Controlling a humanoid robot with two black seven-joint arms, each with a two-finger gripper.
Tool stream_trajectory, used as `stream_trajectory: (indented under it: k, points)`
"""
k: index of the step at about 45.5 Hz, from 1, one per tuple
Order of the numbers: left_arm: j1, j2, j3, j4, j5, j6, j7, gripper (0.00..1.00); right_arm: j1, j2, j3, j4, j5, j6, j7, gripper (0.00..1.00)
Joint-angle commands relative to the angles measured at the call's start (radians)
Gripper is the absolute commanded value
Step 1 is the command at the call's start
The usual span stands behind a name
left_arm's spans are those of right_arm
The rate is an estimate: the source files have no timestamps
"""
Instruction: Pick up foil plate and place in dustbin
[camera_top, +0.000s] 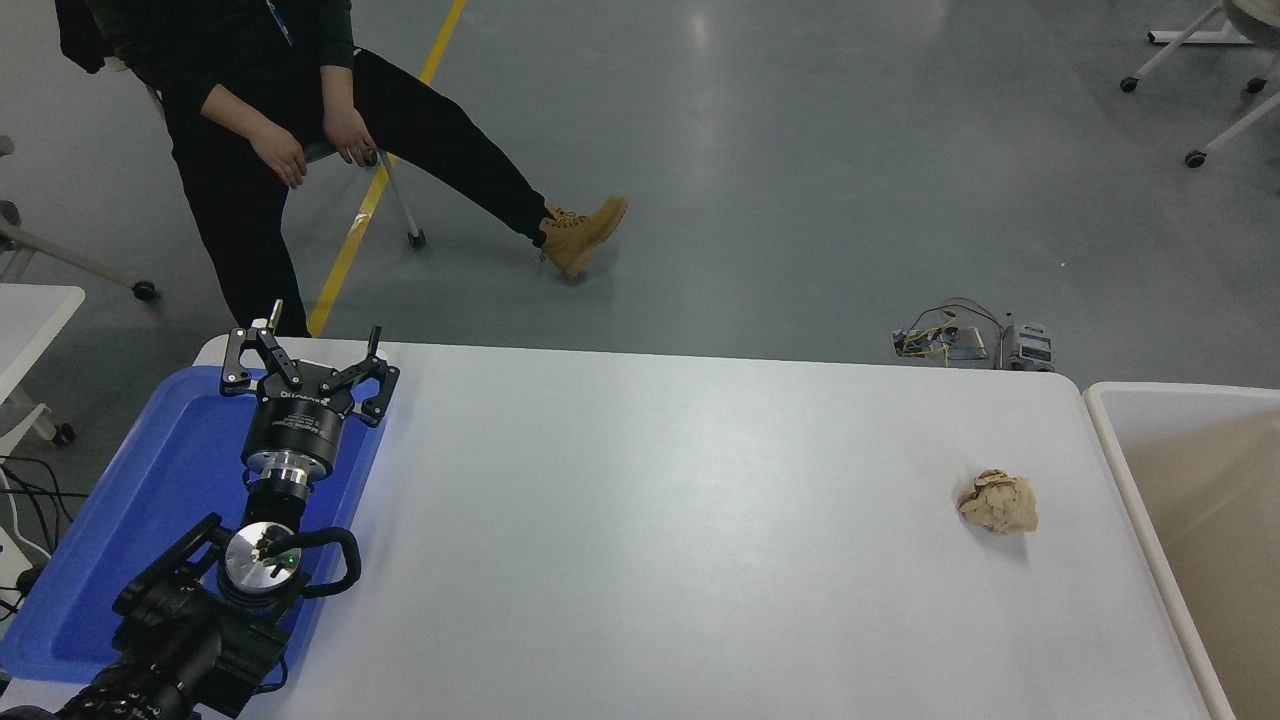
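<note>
The dustbin (1120, 440) stands at the table's right end, with a white rim and beige inner walls. The foil plate is out of view. My left gripper (305, 345) is open and empty, parked over the blue tray (150, 500) at the lower left. My right arm and gripper are not in view.
A crumpled tan paper ball (998, 502) lies on the white table (650, 520) near its right end. A person (290, 110) sits on a chair beyond the table's far left corner, one leg stretched out. Loose wires and electronics (965, 340) lie on the floor.
</note>
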Motion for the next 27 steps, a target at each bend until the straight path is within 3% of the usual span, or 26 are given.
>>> stream_trajectory:
  k: [1, 11, 27]
  points:
    - [0.0, -0.001, -0.001, 0.0, 0.0, 0.0, 0.0, 1.0, 0.071, -0.017, -0.014, 0.022, -0.001, 0.0, 0.002, 1.0]
    - [0.0, 0.0, 0.001, 0.0, 0.0, 0.0, 0.0, 1.0, 0.349, -0.07, -0.147, 0.177, -0.003, 0.0, 0.003, 1.0]
    - [0.0, -0.001, 0.001, 0.0, 0.0, 0.0, 0.0, 1.0, 0.8, -0.046, -0.312, 0.508, -0.012, 0.028, 0.002, 1.0]
